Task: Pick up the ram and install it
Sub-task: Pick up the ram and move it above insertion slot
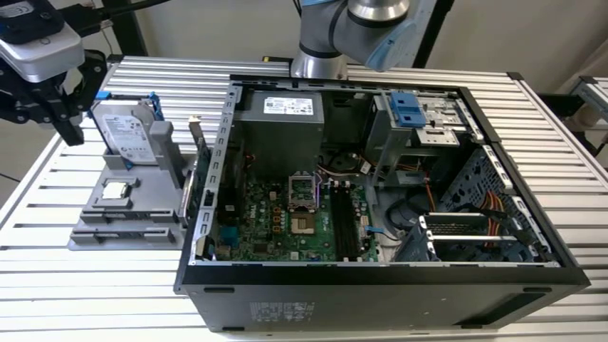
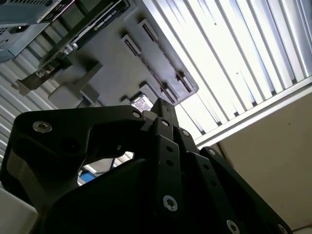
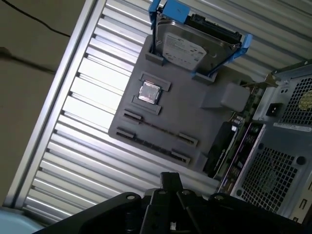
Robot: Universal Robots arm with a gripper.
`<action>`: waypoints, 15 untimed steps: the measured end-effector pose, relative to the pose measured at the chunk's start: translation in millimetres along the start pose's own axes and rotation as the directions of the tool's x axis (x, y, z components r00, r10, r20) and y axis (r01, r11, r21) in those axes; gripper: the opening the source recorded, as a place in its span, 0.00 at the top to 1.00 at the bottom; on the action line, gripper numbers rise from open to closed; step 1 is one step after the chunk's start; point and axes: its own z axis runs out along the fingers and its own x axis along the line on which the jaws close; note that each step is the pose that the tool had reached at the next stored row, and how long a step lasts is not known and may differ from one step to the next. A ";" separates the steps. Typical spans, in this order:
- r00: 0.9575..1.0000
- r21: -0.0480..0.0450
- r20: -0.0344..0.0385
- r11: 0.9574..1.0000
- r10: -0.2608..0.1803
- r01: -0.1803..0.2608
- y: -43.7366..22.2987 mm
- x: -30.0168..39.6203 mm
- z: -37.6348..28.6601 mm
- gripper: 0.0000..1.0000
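Gray holder (image 1: 102, 239) taken as the mark, flat on the ribbed table (image 1: 57, 285) and just beside the open computer case (image 1: 380, 281).

Raised off the holder's side away from the case, near its hard-drive end: the gripper (image 1: 71, 134); jaws pressed together in both wrist views, pinching nothing; fingertips (image 3: 170, 179) well apart from everything on the holder.

Standing on edge at one end of the holder: a silver hard drive (image 1: 128, 132) in a blue frame (image 1: 154, 107); flat in a square pocket mid-holder: a processor chip (image 1: 116, 189).

At the holder's end opposite the drive: two long slots with end clips; in the slot nearer the chip, as far as can be told, the ram (image 3: 158, 128), edge-on as a thin dark strip between the clips; seated in the holder, not in the case; chips and label too thin to make out.

Standing on edge along the holder's case side: a larger card (image 3: 222, 144) with a metal bracket.

Behind the case, at its back long side: the robot arm (image 1: 366, 21).
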 end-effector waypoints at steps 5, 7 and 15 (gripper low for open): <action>1.000 -0.004 0.001 1.000 -0.016 0.016 0.0 0.0 -0.1 1.00; 1.000 -0.006 0.002 1.000 -0.022 0.022 0.0 0.0 -0.1 1.00; 0.999 -0.021 0.008 0.999 -0.046 0.046 0.0 0.0 -0.1 1.00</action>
